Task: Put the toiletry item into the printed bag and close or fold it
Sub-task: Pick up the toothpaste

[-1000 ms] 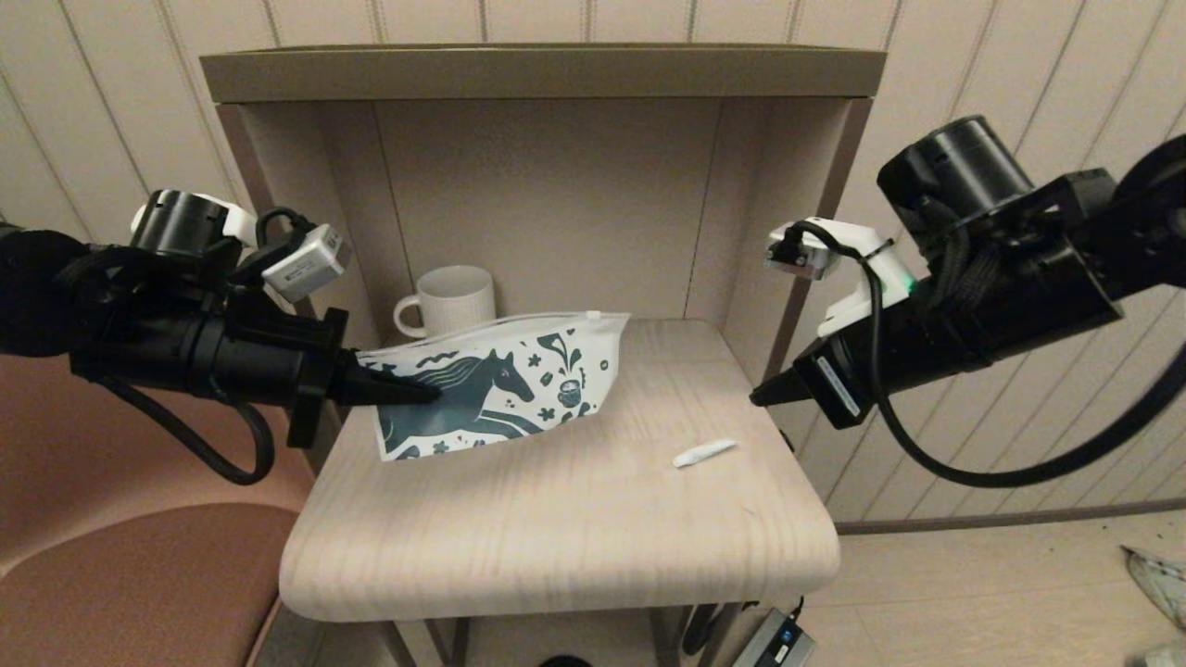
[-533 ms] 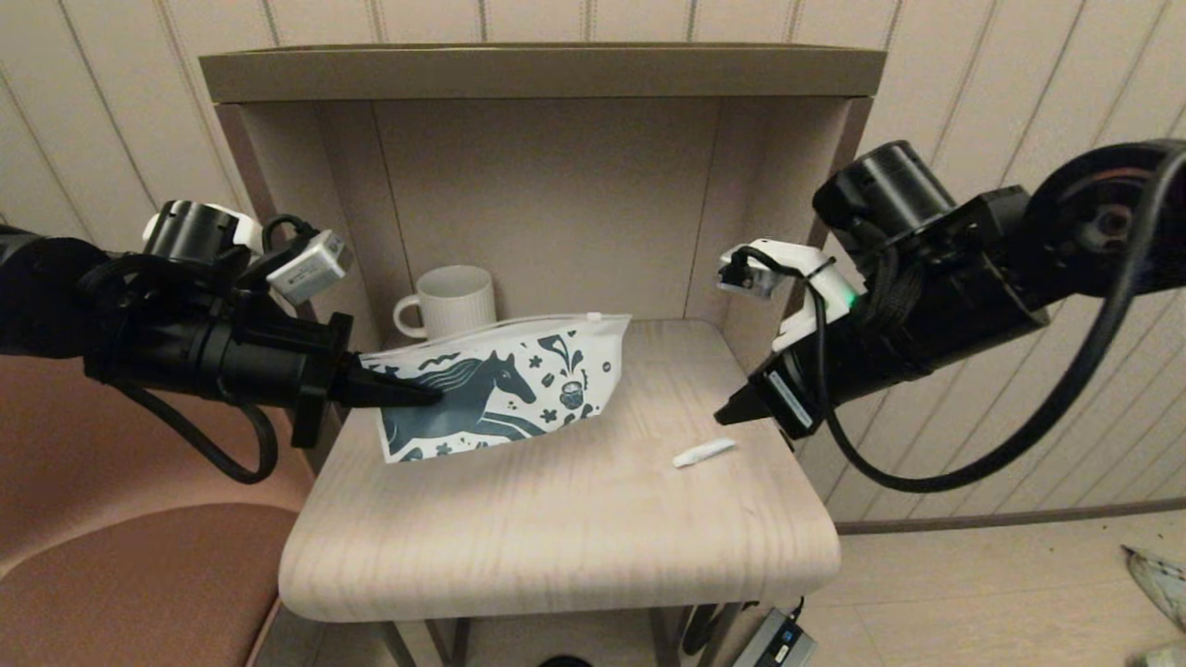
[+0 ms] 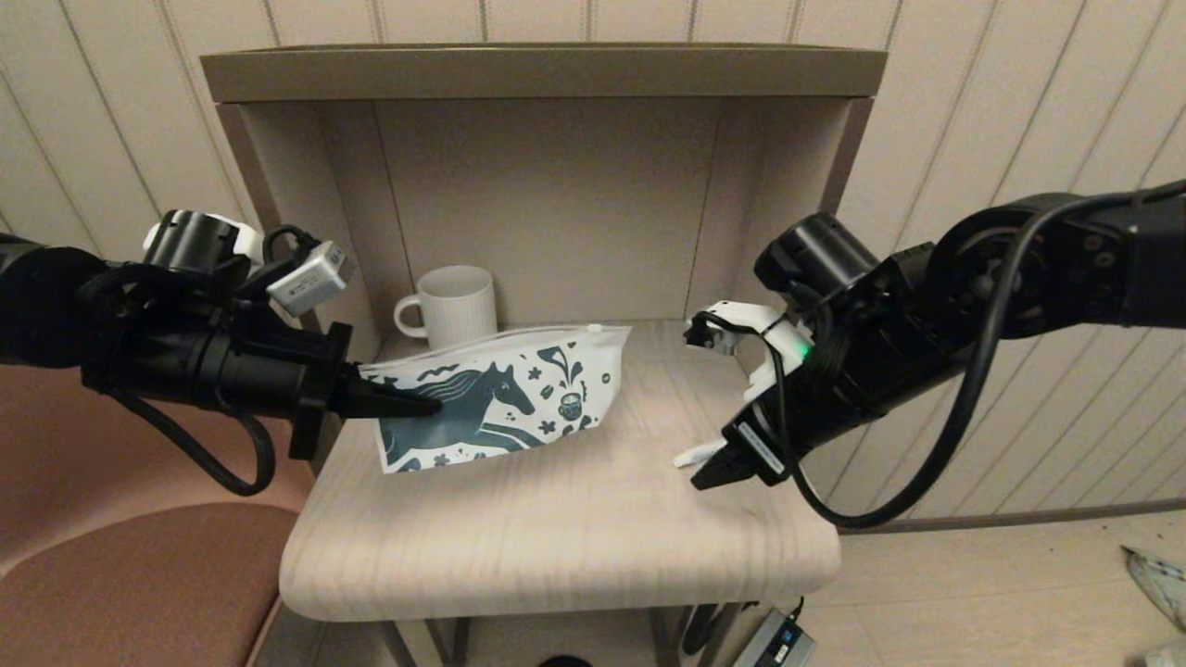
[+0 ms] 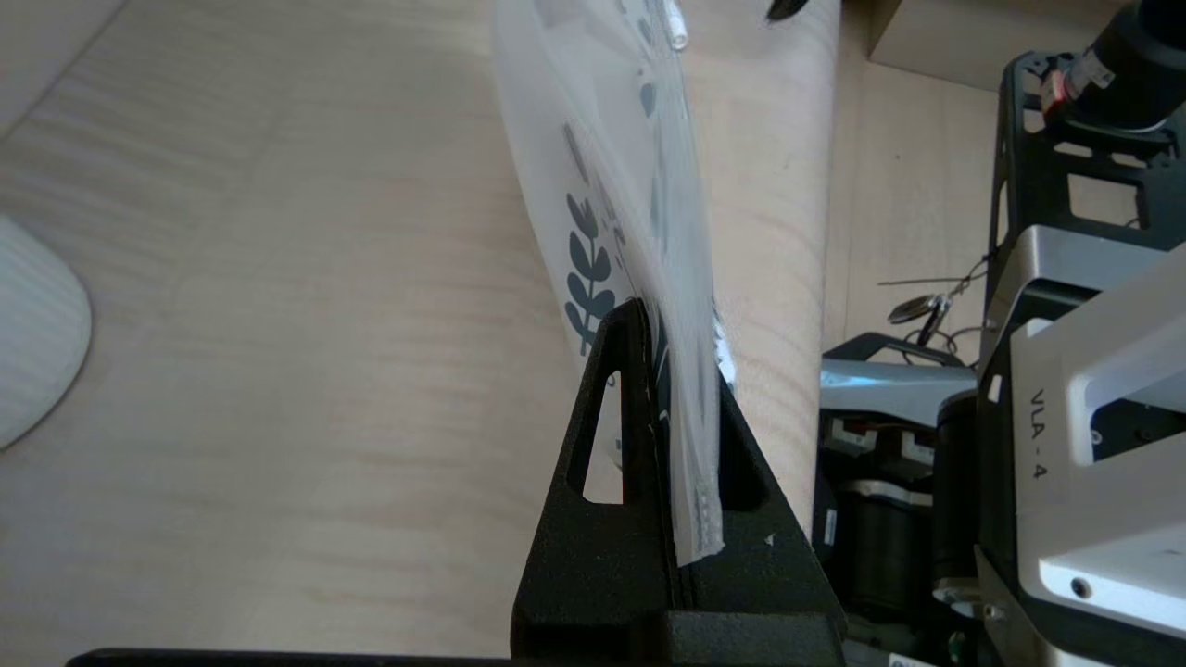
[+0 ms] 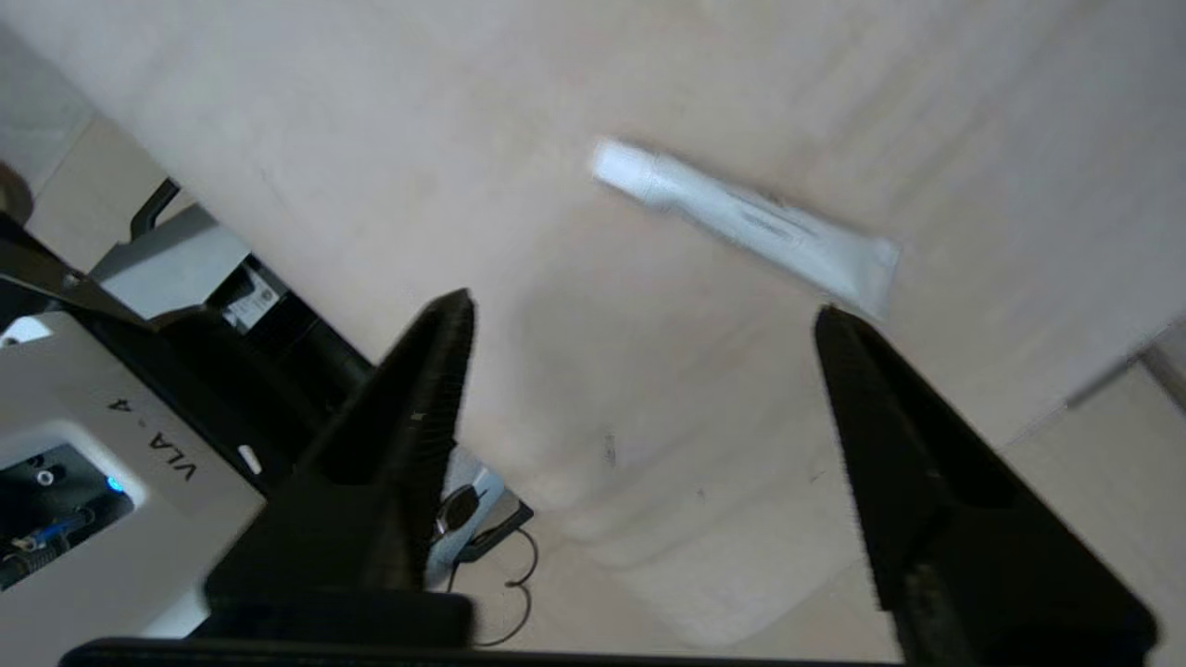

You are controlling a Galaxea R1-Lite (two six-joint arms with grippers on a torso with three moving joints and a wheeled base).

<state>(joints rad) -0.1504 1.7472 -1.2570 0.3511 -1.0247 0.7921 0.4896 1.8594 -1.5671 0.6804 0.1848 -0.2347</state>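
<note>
The printed bag (image 3: 519, 394), white with a dark teal horse, stands tilted on its edge on the left of the wooden table (image 3: 556, 537). My left gripper (image 3: 408, 405) is shut on the bag's left end. In the left wrist view the bag (image 4: 630, 185) runs on from between the fingers (image 4: 611, 408). The toiletry item (image 3: 693, 455), a slim white tube, lies flat near the table's right edge. My right gripper (image 3: 713, 472) hangs open just above the table, right by it. In the right wrist view the tube (image 5: 746, 222) lies just beyond the spread fingertips of the gripper (image 5: 641, 308), untouched.
A white ribbed mug (image 3: 454, 301) stands at the back left, behind the bag. The alcove's side walls (image 3: 788, 278) and top shelf (image 3: 537, 72) hem in the back of the table. A brown seat (image 3: 139, 593) is at the left, and a power adapter (image 3: 778, 641) lies on the floor.
My right arm has swung down and to the left, bringing its open gripper low beside the tube. The left gripper has kept hold of the bag, which has sunk slightly.
</note>
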